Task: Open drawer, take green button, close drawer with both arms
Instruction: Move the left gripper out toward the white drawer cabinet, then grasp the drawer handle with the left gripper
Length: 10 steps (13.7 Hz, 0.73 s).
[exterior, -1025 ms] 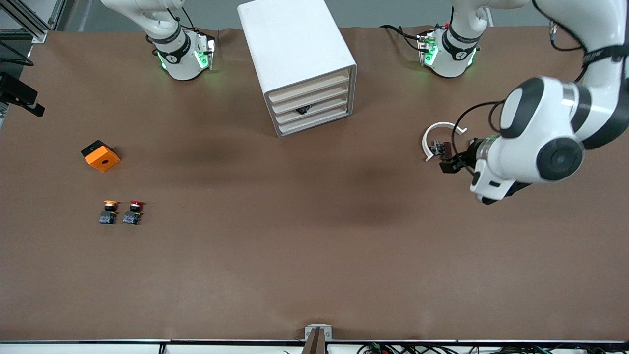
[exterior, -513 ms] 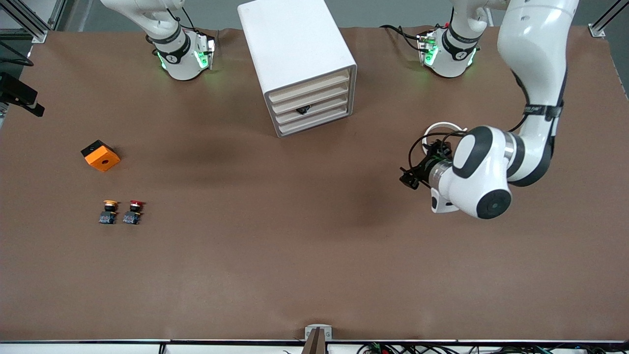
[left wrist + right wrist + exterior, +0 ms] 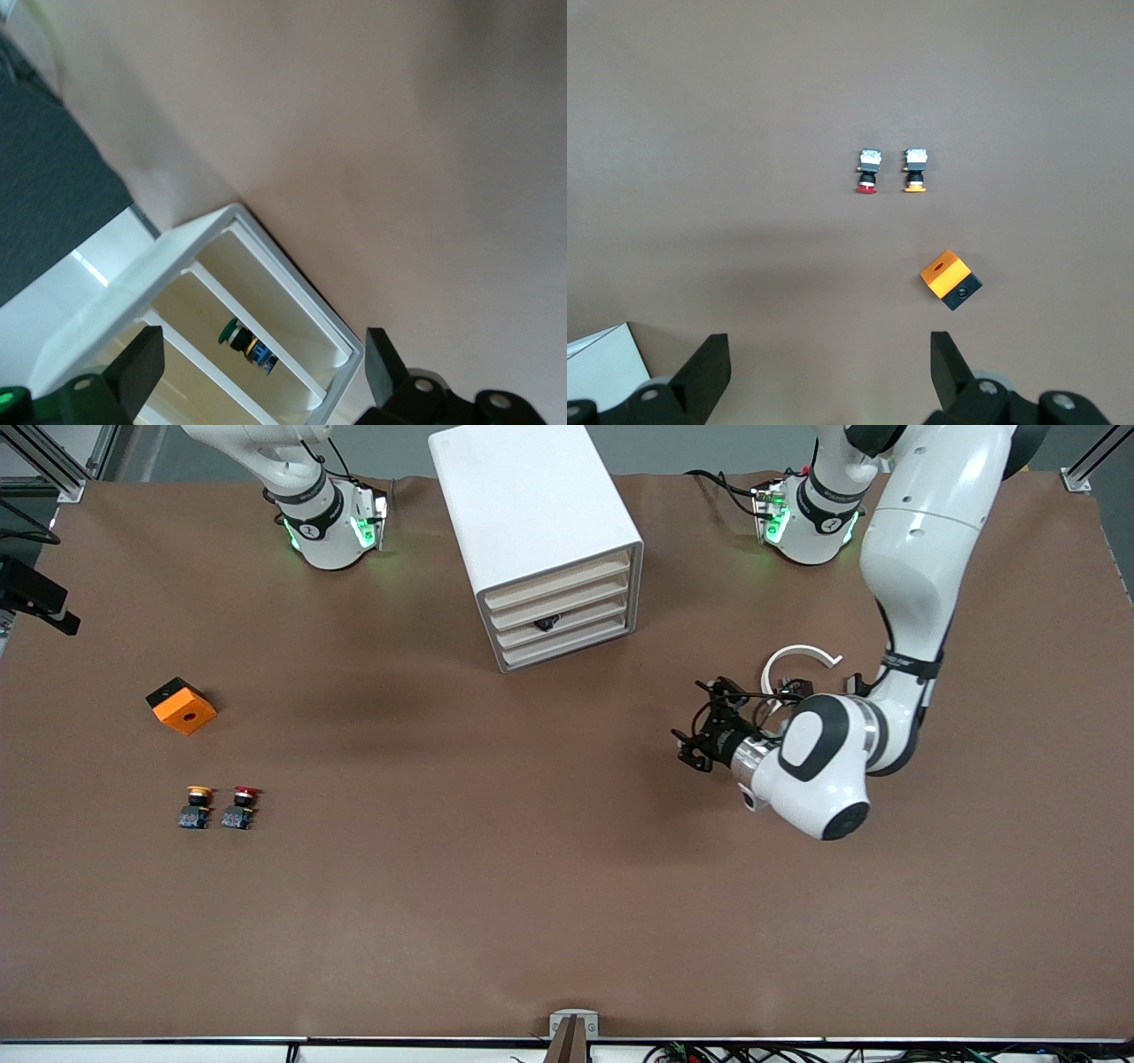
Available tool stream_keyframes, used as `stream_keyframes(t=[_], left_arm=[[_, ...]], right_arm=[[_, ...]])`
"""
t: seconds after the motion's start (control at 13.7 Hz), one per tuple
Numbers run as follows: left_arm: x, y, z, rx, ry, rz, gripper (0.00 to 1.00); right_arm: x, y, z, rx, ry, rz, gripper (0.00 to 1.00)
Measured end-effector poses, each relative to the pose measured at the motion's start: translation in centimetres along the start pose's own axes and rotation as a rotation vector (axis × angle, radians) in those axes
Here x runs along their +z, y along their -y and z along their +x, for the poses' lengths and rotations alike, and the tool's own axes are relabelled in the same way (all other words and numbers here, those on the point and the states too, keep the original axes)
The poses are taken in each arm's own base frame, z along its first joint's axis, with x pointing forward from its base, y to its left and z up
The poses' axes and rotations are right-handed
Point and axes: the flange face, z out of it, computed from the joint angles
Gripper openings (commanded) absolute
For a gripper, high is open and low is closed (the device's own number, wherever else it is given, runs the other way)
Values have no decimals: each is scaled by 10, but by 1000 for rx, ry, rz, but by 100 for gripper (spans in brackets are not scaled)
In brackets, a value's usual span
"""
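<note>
Nearest, the left gripper (image 3: 695,746) hangs with fingers apart over bare table, facing the cabinet (image 3: 538,540). Farther off, the green button (image 3: 245,340) sits inside the drawer (image 3: 562,621), well apart from it. Overhead, the right gripper (image 3: 828,372) waits, fingers spread.

Plain brown table covering (image 3: 496,903). White rounded box cabinet (image 3: 523,505), cream drawer fronts (image 3: 567,607). Green-capped, black-and-blue button (image 3: 246,342). Orange-and-black cube (image 3: 181,705), mid-left. Yellow-orange-capped button (image 3: 195,807), red-capped button (image 3: 239,807), black bodies. White curved ring piece (image 3: 795,657).
</note>
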Motion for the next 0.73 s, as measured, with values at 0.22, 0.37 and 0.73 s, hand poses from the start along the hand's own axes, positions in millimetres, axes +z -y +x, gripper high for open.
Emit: stream_keyframes(t=[0.22, 0.37, 0.73], left_arm=[[72, -14, -36, -85, -4, 96, 100], [113, -24, -45, -166, -3, 147, 100], [182, -32, -53, -441, -51, 236, 100]], right_arm=[[0, 0, 0, 0, 0, 0, 100], [0, 0, 0, 0, 0, 0, 100], [0, 0, 0, 1, 0, 0, 100]])
